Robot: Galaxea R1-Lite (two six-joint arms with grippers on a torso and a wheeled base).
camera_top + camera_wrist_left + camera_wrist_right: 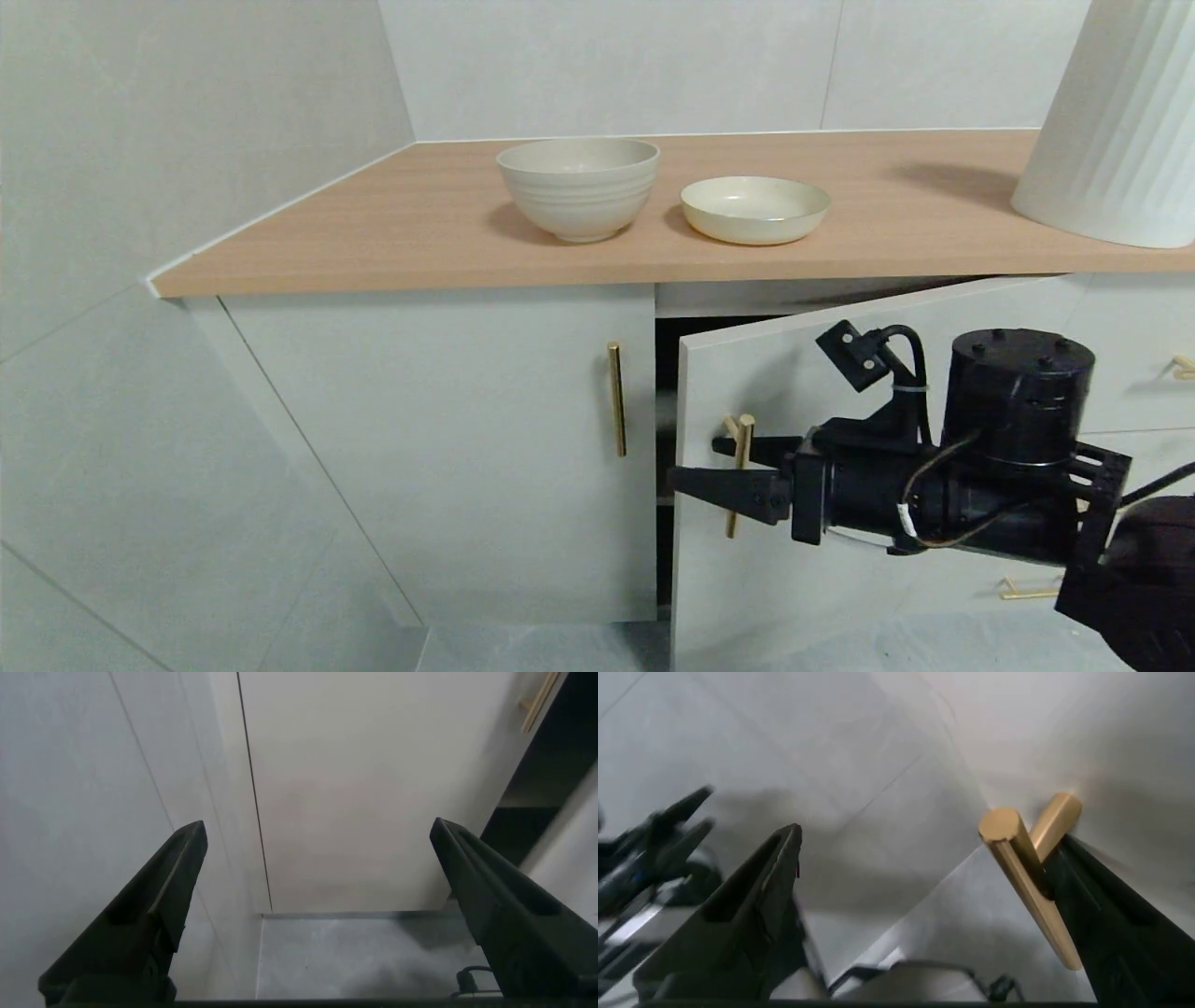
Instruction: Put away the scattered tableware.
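Note:
A deep cream bowl (579,187) and a shallow cream dish (754,209) stand side by side on the wooden countertop (392,233). Below them the right cabinet door (747,579) hangs ajar, showing a dark gap. My right gripper (695,464) (924,859) is at that door's gold handle (739,467) (1027,882), open, with the bar between its fingers and close against one of them. My left gripper (318,915) is open and holds nothing, low in front of the closed left cabinet door (374,793).
A tall white ribbed vessel (1120,121) stands at the countertop's right end. The left door has its own gold handle (615,399) (533,700). Tiled walls (140,280) close the corner on the left. Drawer fronts with gold pulls (1027,588) lie to the right.

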